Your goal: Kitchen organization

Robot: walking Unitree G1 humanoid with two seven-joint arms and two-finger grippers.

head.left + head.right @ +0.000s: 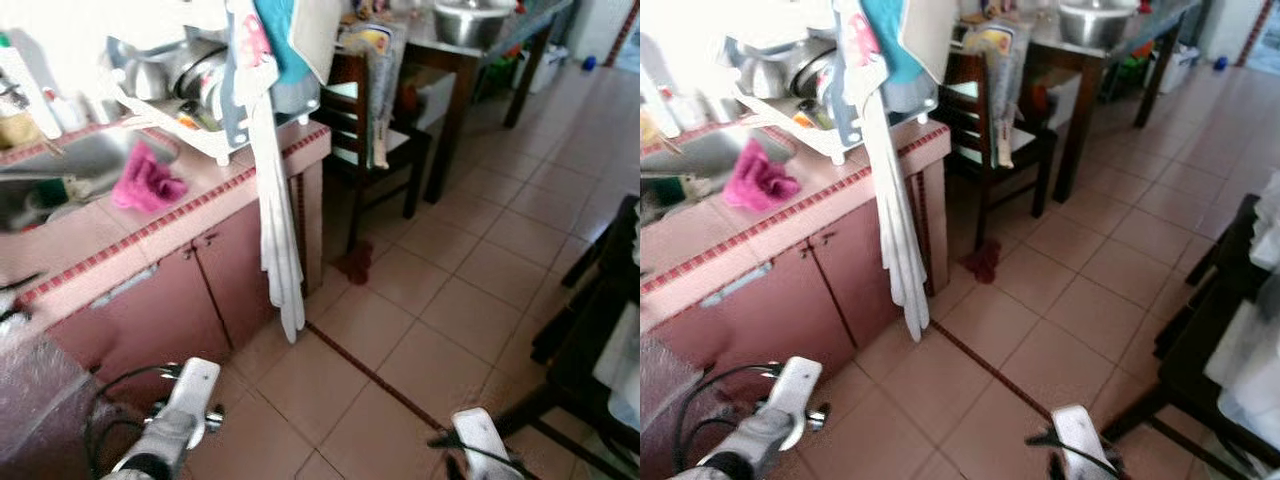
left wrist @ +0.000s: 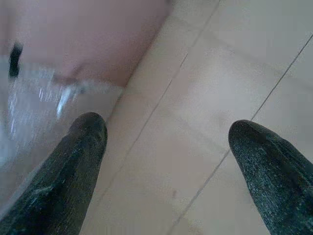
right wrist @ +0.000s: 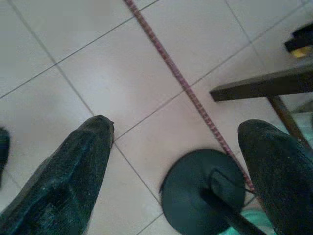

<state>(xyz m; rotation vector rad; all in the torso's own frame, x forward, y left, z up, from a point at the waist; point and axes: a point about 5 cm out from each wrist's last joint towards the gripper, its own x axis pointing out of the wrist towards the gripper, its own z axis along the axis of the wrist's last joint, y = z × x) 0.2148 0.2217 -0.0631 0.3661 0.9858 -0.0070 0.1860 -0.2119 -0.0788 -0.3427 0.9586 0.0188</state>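
While both hang over floor tiles (image 3: pixel 146 63), left hand (image 2: pixel 166 142) and right hand (image 3: pixel 176 142) gape, empty.

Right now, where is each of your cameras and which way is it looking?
Left eye view: on my head, looking down at the pink counter, a pink cloth and the tiled floor; both silver arms show at the bottom.
Right eye view: beside it, same scene; both eyes share the hanging white towel.
Left wrist view: looks along the open left gripper at the floor by the cabinet.
Right wrist view: looks along the open right gripper at the floor.
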